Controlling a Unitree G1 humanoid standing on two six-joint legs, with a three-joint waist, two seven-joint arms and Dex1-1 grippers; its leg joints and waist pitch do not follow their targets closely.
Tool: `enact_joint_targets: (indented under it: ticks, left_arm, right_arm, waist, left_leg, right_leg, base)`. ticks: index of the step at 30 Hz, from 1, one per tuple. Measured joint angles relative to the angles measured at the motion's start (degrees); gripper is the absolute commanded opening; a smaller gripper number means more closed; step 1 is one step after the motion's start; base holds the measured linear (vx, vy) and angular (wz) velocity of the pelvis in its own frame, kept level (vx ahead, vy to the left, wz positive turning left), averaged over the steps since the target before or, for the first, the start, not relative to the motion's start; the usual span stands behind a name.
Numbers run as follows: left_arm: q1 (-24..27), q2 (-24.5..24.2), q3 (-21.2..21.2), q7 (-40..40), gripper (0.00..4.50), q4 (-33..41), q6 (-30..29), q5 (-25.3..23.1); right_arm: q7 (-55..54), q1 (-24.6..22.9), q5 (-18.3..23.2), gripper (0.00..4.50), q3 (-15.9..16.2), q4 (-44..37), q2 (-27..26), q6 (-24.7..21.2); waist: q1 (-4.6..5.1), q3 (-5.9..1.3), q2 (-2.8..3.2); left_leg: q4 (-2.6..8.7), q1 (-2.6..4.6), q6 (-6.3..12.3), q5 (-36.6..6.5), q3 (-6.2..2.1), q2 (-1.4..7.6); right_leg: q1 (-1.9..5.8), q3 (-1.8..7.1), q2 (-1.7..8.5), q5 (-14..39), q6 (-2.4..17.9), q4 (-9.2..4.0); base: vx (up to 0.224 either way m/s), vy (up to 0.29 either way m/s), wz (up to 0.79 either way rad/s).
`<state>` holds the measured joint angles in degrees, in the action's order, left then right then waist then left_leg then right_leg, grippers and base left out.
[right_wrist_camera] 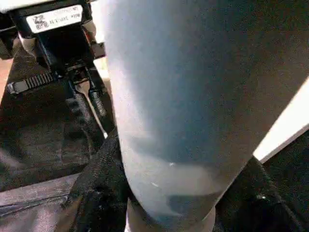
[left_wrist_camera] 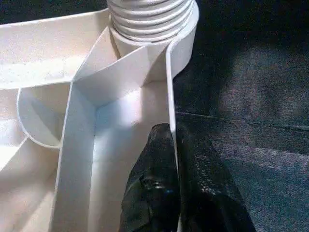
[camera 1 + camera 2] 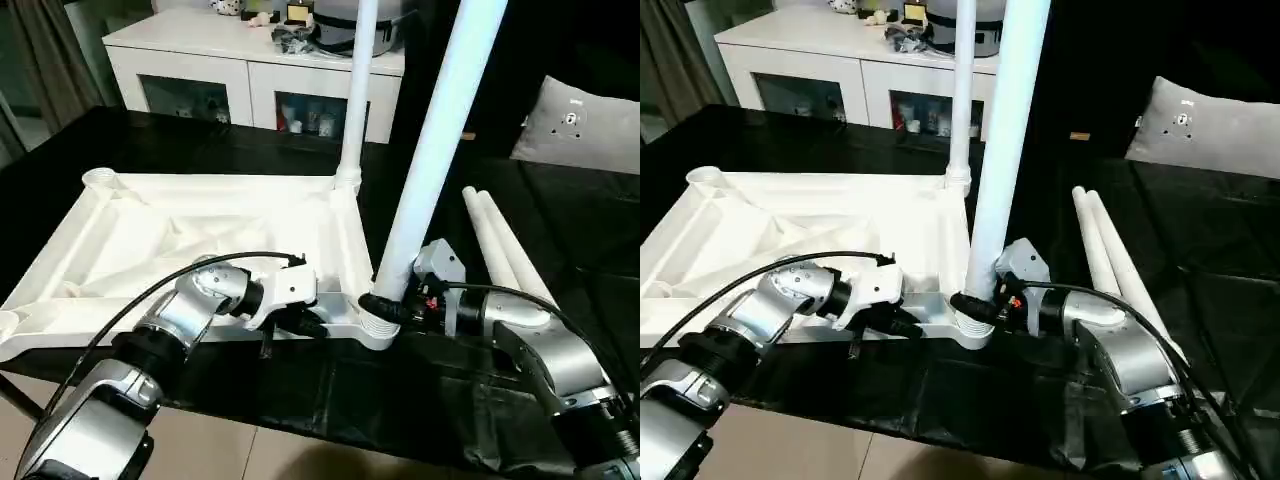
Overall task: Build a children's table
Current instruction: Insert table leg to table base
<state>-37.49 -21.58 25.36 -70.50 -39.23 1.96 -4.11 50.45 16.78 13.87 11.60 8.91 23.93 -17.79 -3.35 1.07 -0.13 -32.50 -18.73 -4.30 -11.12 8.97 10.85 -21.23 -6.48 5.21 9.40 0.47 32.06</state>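
2 grippers bracket the near corner: right gripper [image 3: 388, 306] clasps the upright leg [image 3: 436, 150] at its base, while left gripper [image 2: 175, 159] pinches the tabletop [image 3: 150, 240] rim beside it.

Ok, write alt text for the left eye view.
The right gripper grips a leg standing in the upturned tabletop's near corner socket, while the left gripper pinches the rim. Another leg stands behind; two legs lie alongside.

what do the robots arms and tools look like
Both arms are silver metal with rounded joints and black bands. A thin black cable loops over the left arm, ending in a white wrist housing. The right arm has a grey wrist block with red wires. Each tool has two black textured fingers.
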Motion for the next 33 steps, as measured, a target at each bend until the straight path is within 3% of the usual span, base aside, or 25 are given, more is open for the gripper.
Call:
enact_joint_targets:
  ticks: [4, 7, 8, 10, 13, 14, 15, 16, 17, 18, 19, 20, 21, 22, 23, 26, 32, 33]
  left_arm:
    - [3.7, 0.2, -3.2, 2.9, 0.00, 4.7, -6.1, 1.3]
    - [8.0, 3.0, -5.5, 10.4, 0.00, 10.7, -12.9, 1.0]
    - [9.9, 5.1, -6.5, 14.5, 0.00, 13.5, -15.8, 0.5]
    - [10.8, 7.6, -6.4, 18.1, 0.00, 15.6, -18.6, 0.0]
    - [12.8, 11.4, -6.3, 23.6, 0.00, 19.3, -23.7, -2.0]
    - [13.1, 12.5, -6.4, 25.2, 0.00, 19.9, -24.7, -2.4]
    - [13.5, 12.9, -6.5, 26.2, 0.00, 20.5, -24.9, -2.4]
    - [13.3, 13.4, -6.5, 27.1, 0.00, 21.0, -25.6, -2.5]
    - [12.9, 13.7, -6.2, 27.6, 0.00, 21.2, -26.0, -2.7]
    - [12.6, 13.8, -5.3, 27.8, 0.00, 21.4, -26.2, -3.6]
    - [12.5, 13.6, -5.2, 28.1, 0.00, 21.5, -26.1, -4.4]
    - [12.7, 13.7, -5.1, 28.2, 0.00, 21.5, -26.1, -4.4]
    - [12.8, 13.7, -5.2, 28.5, 0.00, 21.7, -26.0, -4.4]
    - [12.8, 13.5, -5.3, 28.6, 0.00, 21.9, -25.9, -4.4]
    - [12.8, 13.2, -5.2, 28.6, 0.00, 22.1, -26.0, -4.4]
    - [12.8, 12.7, -5.2, 28.9, 0.00, 22.7, -26.2, -4.7]
    - [12.6, 12.0, -5.3, 29.6, 0.00, 23.1, -26.5, -4.7]
    - [12.6, 11.9, -5.3, 29.6, 0.00, 23.1, -26.4, -4.7]
  right_arm:
    - [-10.4, -1.5, -0.8, 1.88, -1.7, -1.7, -6.0, -1.8]
    - [-20.7, -0.6, -2.9, 1.88, -3.6, -1.9, -11.4, -5.9]
    - [-25.4, 0.7, -3.9, 1.88, -4.6, -0.9, -13.7, -7.5]
    - [-29.4, 1.8, -4.8, 1.88, -5.6, 0.2, -15.0, -8.5]
    - [-34.4, 3.0, -6.7, 1.88, -5.8, 2.1, -16.7, -8.6]
    - [-35.6, 3.6, -7.1, 1.88, -5.9, 2.6, -17.1, -8.7]
    - [-36.2, 4.0, -7.4, 1.88, -5.8, 2.7, -17.2, -8.8]
    - [-37.0, 4.3, -7.7, 1.88, -6.2, 2.6, -17.6, -8.8]
    - [-37.7, 4.4, -7.9, 1.88, -6.6, 2.4, -18.0, -8.8]
    - [-37.9, 4.1, -7.9, 1.88, -6.8, 2.2, -18.0, -8.9]
    - [-37.9, 4.5, -7.9, 1.88, -6.7, 2.8, -18.0, -9.1]
    - [-38.0, 4.6, -8.0, 1.88, -6.7, 3.0, -18.1, -9.1]
    - [-38.1, 5.0, -8.2, 1.88, -6.6, 3.0, -18.1, -9.1]
    - [-38.2, 5.3, -8.4, 1.88, -6.7, 3.0, -18.1, -9.0]
    - [-38.5, 5.3, -8.7, 1.88, -6.6, 3.2, -18.4, -8.8]
    - [-38.9, 5.9, -8.8, 1.88, -6.7, 4.4, -18.9, -8.2]
    - [-39.0, 6.4, -8.8, 1.88, -6.9, 5.3, -19.3, -6.7]
    - [-38.9, 6.4, -8.8, 2.23, -7.0, 5.4, -19.3, -6.6]
  waist:
    - [1.16, 0.10, 0.17]
    - [2.86, 0.23, 1.07]
    - [3.63, 0.48, 1.71]
    - [4.63, 0.90, 2.01]
    - [4.63, 1.22, 1.44]
    - [4.76, 1.38, 1.33]
    - [4.94, 1.56, 2.28]
    - [4.62, 1.66, 3.52]
    - [3.96, 2.02, 2.95]
    - [3.18, 1.43, 0.28]
    - [2.15, 1.26, -1.14]
    - [1.48, 1.06, -0.68]
    - [0.86, 0.91, 0.12]
    - [0.49, 0.62, 0.83]
    - [0.46, 0.37, 1.00]
    - [0.42, 0.33, 0.62]
    - [0.70, 0.19, 0.51]
    - [0.68, 0.19, 0.50]
  left_leg:
    - [0.04, 0.45, -0.11, -0.1, -0.02, -0.02]
    - [0.00, 0.78, -0.27, -0.2, -0.73, 0.05]
    - [-0.03, 0.70, -0.26, -0.2, -1.11, 0.22]
    - [0.07, 0.48, -0.23, -0.2, -1.36, 0.19]
    - [0.23, 1.58, -0.31, -0.3, -1.23, -0.13]
    - [-0.30, 1.55, -0.68, -1.2, -1.33, -0.06]
    - [-0.78, 1.16, -0.89, -2.3, -2.00, 0.36]
    - [-0.49, 0.58, -0.97, -2.6, -2.71, 0.96]
    - [-0.48, 0.30, -1.00, -2.6, -2.12, 0.64]
    - [-0.48, 0.84, -1.00, -2.6, -0.47, 0.21]
    - [-1.14, 1.07, -0.98, -2.6, -0.38, -0.62]
    - [-1.46, 0.89, -0.73, -3.0, -0.84, -0.65]
    - [-1.14, 0.13, -0.07, -3.5, -1.75, -0.82]
    - [-0.99, -0.37, -1.10, -2.8, -2.68, -0.92]
    - [-0.29, -0.41, -2.08, -1.5, -3.03, -0.65]
    - [0.14, -0.35, -2.06, -0.6, -2.73, -0.32]
    - [0.30, -0.33, -2.03, -0.6, -2.26, -0.14]
    - [0.32, -0.31, -2.03, -0.6, -2.22, -0.11]
  right_leg:
    - [0.18, -0.17, 0.03, 0.1, 0.0, -0.09]
    - [0.58, -1.49, 0.13, 0.1, 0.0, -1.50]
    - [1.37, -2.41, 0.22, 0.1, 0.0, -2.40]
    - [1.93, -2.51, 0.21, 0.2, 0.0, -2.71]
    - [1.48, -1.91, 0.21, 1.8, 0.0, -1.24]
    - [1.68, -3.16, 0.32, 1.8, -0.1, -1.73]
    - [2.39, -5.55, 0.78, 1.8, -0.1, -2.94]
    - [3.19, -6.60, 1.25, 3.2, -0.7, -2.19]
    - [2.77, -3.22, 1.34, 5.5, -0.3, 2.51]
    - [2.76, -0.01, 1.74, 5.4, -1.5, 3.88]
    - [1.61, 1.00, 1.63, 5.9, -1.3, 5.22]
    - [1.44, 0.90, 1.51, 6.0, -1.2, 5.06]
    - [1.37, 0.62, 1.54, 6.0, -1.2, 4.93]
    - [1.08, 0.17, 1.33, 6.0, -1.2, 4.68]
    - [1.04, 0.21, 0.85, 5.8, -1.0, 4.30]
    - [1.03, 0.92, 0.01, 4.9, -0.7, 3.73]
    - [1.18, 1.27, -0.02, 4.5, -0.7, 2.80]
    - [1.18, 1.28, -0.03, 4.5, -0.7, 2.80]
  base:
    - [0.000, 0.000, 0.00]
    - [0.000, 0.000, 0.00]
    - [-0.010, 0.052, -0.07]
    - [0.000, 0.000, 0.00]
    - [0.000, 0.000, 0.00]
    - [0.000, 0.000, 0.00]
    - [0.043, 0.027, -0.18]
    - [0.043, 0.027, -0.18]
    - [0.000, 0.000, 0.00]
    - [0.050, -0.156, 0.23]
    - [0.050, -0.156, 0.23]
    - [0.067, -0.129, -0.09]
    - [0.062, -0.015, -0.40]
    - [0.062, -0.015, -0.40]
    - [0.085, -0.001, -0.23]
    - [0.000, 0.000, 0.00]
    - [0.000, 0.000, 0.00]
    - [0.000, 0.000, 0.00]
